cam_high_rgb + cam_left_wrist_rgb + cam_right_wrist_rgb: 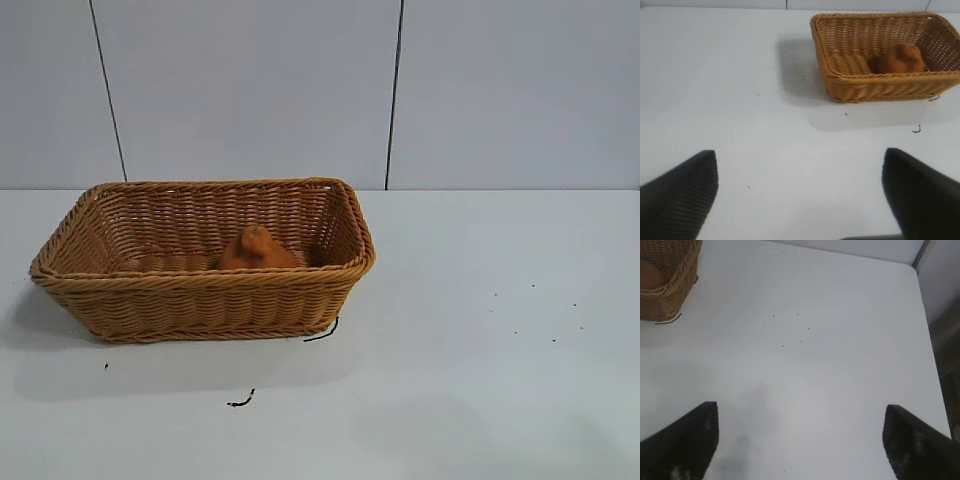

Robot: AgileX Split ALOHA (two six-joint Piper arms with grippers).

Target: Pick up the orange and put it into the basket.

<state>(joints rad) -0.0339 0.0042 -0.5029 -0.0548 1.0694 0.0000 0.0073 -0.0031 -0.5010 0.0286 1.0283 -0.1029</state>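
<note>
Left gripper (800, 200) spread wide, black fingers (680, 195) far apart over bare white table (740, 125), well apart from the large tan-brown woven wicker basket (200, 300). Right gripper (800, 440) likewise spread wide over the table — holding nothing, basket only at the edge of its wrist view. Dull orange-brown, rough-skinned orange (256, 250) with knobby top lying inside the basket, near the front wall. Thin dark thread scraps (240, 401) on the table just beside the basket's front corner.

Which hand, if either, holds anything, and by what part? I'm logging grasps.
Nothing is held. The left hand and right hand are both open over bare table; the orange lies in the basket.
</note>
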